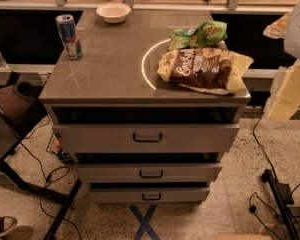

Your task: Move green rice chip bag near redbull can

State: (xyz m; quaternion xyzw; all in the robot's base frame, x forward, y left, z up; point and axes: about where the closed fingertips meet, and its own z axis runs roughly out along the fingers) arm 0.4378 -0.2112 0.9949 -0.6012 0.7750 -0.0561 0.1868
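the light i see is warm and yellowish. the desk top shines, with soft pale streaks of glare on its left side. the gaps above the drawers are black with shadow. the floor looks dimmer. the gripper hangs at the right edge, beside the desk, pale and washed out by light.

Green rice chip bag right, redbull can upright left, claw far right
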